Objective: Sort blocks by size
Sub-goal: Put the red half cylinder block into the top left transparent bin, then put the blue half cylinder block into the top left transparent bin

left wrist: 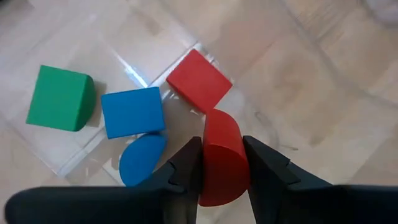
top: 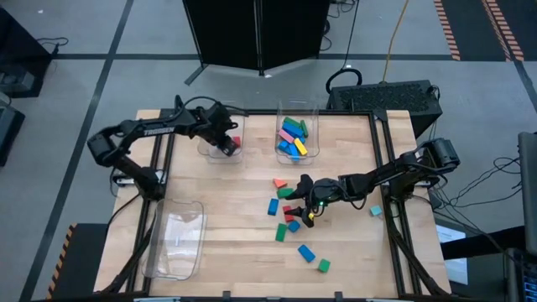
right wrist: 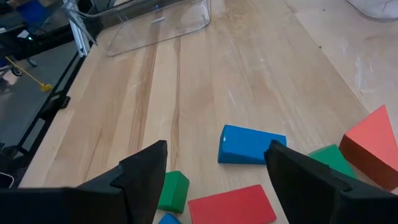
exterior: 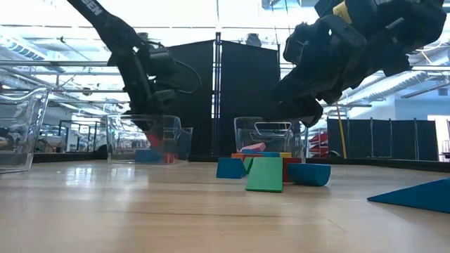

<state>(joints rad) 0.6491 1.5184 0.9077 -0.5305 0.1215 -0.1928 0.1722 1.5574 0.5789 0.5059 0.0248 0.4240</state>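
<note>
Left gripper [left wrist: 222, 168]: clenched on a red half-round block [left wrist: 221, 158], upper left of the high view, over a clear bin [top: 220, 151] holding small blocks; lower before letting go, clear of the red cube [left wrist: 199, 79]. Right gripper [right wrist: 214, 168]: spread wide above the loose blocks [top: 295, 220] at table centre. Writing: "TROSSEN" on the left arm.

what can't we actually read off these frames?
- High view: the left claw covers the blocks in its bin; count unreadable.
- High view: the right claw hides the blocks under it.
- Low view: front blocks, like the green block, hide those behind.
- Left wrist view: the fingers cover the lower part of the red block.
- Right wrist view: the red triangular block is cut off by the edge.
</note>
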